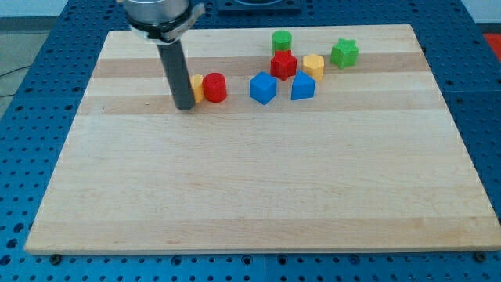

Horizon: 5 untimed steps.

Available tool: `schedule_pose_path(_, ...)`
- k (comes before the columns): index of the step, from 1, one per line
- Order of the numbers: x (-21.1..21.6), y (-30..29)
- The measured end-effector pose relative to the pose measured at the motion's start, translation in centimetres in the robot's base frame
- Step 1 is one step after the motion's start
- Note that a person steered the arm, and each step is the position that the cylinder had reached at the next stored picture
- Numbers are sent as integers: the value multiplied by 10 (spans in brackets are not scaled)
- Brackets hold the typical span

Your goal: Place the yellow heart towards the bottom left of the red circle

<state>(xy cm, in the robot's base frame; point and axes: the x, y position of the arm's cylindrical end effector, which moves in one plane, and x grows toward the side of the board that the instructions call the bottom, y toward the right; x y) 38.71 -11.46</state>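
Wooden tabletop [250,188]: yellow heart [196,88] touches red circle [214,88], at its left, upper-left frame.
No jaws fitted; my tip [185,107] abuts the heart's left; downward shift remains, I judge.

The small yellow heart-shaped block [197,88] lies flat near the wooden board's top edge, left of centre, partly hidden behind the rod. The small red cylindrical block [214,88] stands touching its right side.
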Motion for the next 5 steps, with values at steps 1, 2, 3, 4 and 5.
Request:
schedule_pose_path(1,-3,17)
schedule_pose_path(2,-30,30)
schedule_pose_path(3,-32,48)
schedule_pose_path(4,-30,45)
schedule_pose_path(5,-26,68)
